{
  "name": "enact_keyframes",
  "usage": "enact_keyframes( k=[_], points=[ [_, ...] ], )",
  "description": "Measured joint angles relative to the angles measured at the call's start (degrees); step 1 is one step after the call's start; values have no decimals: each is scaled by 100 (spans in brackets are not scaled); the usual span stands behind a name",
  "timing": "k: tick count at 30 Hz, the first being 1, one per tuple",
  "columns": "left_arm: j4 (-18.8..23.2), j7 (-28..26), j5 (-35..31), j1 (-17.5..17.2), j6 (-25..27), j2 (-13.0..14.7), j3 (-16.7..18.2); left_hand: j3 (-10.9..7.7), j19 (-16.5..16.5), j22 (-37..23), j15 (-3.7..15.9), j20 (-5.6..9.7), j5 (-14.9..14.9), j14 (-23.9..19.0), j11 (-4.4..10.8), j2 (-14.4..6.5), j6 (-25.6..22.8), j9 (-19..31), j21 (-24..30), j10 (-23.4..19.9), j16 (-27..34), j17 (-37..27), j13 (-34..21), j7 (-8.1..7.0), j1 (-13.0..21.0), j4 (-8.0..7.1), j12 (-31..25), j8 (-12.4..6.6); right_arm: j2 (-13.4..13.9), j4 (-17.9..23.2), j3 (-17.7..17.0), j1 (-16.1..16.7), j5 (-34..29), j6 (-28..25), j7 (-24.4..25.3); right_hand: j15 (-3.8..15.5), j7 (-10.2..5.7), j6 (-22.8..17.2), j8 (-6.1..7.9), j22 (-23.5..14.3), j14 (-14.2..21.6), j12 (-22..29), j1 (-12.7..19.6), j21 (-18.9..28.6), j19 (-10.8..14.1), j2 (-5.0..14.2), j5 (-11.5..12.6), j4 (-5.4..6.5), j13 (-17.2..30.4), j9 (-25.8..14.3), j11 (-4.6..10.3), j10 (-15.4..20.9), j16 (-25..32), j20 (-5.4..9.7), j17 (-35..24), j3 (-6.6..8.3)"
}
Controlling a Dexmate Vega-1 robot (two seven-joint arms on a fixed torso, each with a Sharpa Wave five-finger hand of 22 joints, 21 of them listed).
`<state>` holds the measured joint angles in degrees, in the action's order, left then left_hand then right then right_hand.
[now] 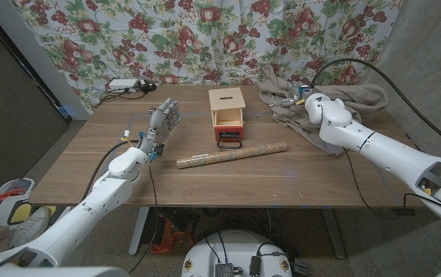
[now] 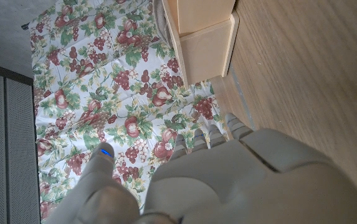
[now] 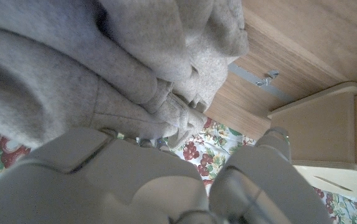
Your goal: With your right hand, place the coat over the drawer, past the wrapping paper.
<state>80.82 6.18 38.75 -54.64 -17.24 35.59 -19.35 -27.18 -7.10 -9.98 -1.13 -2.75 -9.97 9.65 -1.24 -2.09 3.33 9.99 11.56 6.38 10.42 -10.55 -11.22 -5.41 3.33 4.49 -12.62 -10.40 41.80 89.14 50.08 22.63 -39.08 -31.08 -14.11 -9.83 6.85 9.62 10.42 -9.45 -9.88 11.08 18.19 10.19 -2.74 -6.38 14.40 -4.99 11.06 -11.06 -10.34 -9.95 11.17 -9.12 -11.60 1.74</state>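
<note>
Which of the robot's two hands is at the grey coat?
The right hand, its fingers buried in the coat at the table's far right. The left hand is held level, left of the wooden drawer.

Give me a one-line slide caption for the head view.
Right hand reaches into the grey coat beside the wooden drawer; left hand waits open.

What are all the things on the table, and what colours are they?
coat: one, grey-beige, bunched at the table's far right.
drawer: one small wooden box, red front with a black handle, table's middle, toward the back.
wrapping paper: one brown patterned roll, lying in front of the drawer.
power strip: one, white, far left edge.
table: one, brown wood.
curtain: one, fruit and flower print, behind.
left hand: raised, fingers apart, holding nothing.
right hand: at the coat; grip unclear.
</note>
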Motion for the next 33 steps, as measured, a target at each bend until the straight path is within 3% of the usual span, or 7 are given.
enact_keyframes(
  k=[26, 33],
  points=[
    [13, 50, 9, -4, 1, 21, -17, 0, 0, 0, 0, 0, 0, 0, 0, -40, -31, 0, 0, 1, 0, 16, 0, -32, -37, 0, 0, 0, -109, -429, 174, -103, 33, -30, -2, 1, 0, 0, 61, -4, 0, 44, 56, 45, 75, 21, 89, -40, 0, 2, 0, 0, 49, 30, 1, -39],
    [24, 39, 2, 1, 27, 19, -28, 24, 0, 0, 0, 0, 0, 0, 0, -40, -31, 0, 0, 1, 0, 16, 0, -32, -36, -24, 0, 1, -136, -525, 183, -108, 105, 5, 51, -135, 0, 0, 61, 1, -10, 89, 180, 107, 389, 38, 133, -96, -1, 2, -75, -9, 114, -140, 15, -62]
  ],
)
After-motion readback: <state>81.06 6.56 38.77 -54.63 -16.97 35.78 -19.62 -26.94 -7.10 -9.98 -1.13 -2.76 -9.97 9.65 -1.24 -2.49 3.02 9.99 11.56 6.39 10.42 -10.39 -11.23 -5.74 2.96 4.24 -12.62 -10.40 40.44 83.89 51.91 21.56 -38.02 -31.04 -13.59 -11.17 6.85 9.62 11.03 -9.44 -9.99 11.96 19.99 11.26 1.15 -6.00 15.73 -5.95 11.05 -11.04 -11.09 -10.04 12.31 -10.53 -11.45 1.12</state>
